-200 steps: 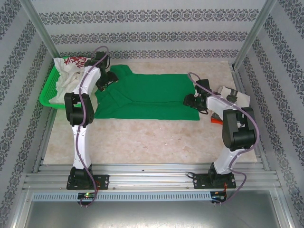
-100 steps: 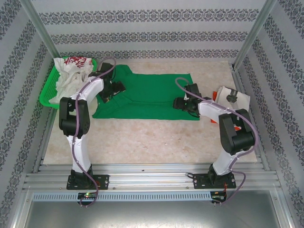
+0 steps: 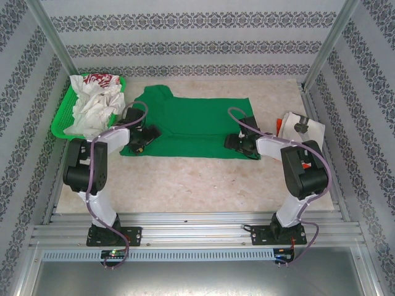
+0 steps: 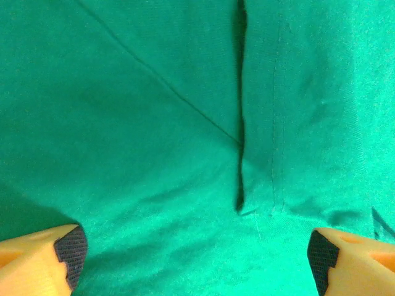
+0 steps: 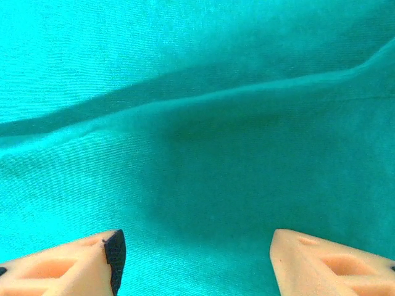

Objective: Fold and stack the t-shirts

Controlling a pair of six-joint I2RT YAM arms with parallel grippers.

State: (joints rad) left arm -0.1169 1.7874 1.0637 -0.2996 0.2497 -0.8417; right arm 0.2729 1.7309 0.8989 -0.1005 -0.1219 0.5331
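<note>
Left pincer wide and right pincer open, both empty over the plain bright green cloth t-shirt; best pinch both near-edge corners level, then fold evenly.

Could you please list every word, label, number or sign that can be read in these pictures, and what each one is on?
No text can be read anywhere.
Red print on the white t-shirt in the basket: too small and blurred to read.
Green t-shirt: plain, with no print or label showing.
</note>
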